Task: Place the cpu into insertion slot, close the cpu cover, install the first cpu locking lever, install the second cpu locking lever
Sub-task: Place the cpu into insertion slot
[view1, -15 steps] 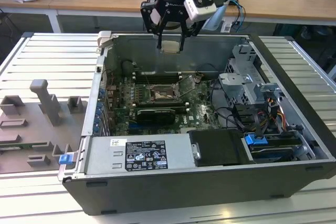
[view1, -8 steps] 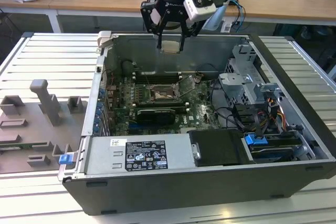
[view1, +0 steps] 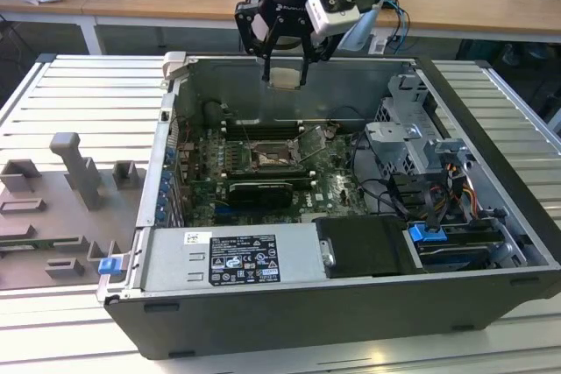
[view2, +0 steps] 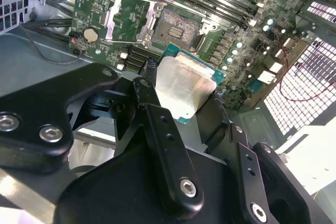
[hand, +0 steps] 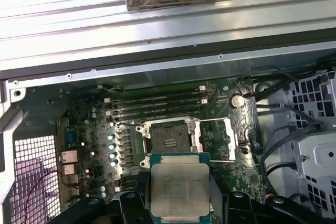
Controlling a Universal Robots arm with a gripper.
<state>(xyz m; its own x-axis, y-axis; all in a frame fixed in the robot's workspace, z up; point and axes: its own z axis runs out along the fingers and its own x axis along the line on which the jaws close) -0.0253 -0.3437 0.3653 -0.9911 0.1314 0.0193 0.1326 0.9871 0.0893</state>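
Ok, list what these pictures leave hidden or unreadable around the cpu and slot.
- cpu underside: turned away from every view.
- cpu edges at the grip: covered by the fingers in the second wrist view.
- slot contacts: too small to make out in any view.
- cover: in the exterior view, too small to tell from the slot's rim.

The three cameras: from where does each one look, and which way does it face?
Exterior view: off the arm, above the open case, looking down into it; shows the gripper holding the cpu.
First wrist view: on the wrist, looking past the cpu down at the slot; shows black gripper links.
Second wrist view: on the wrist, apparently the opposite side, looking at the same slot; shows black gripper links.
Shared: both wrist views show cpu, slot and open cover.
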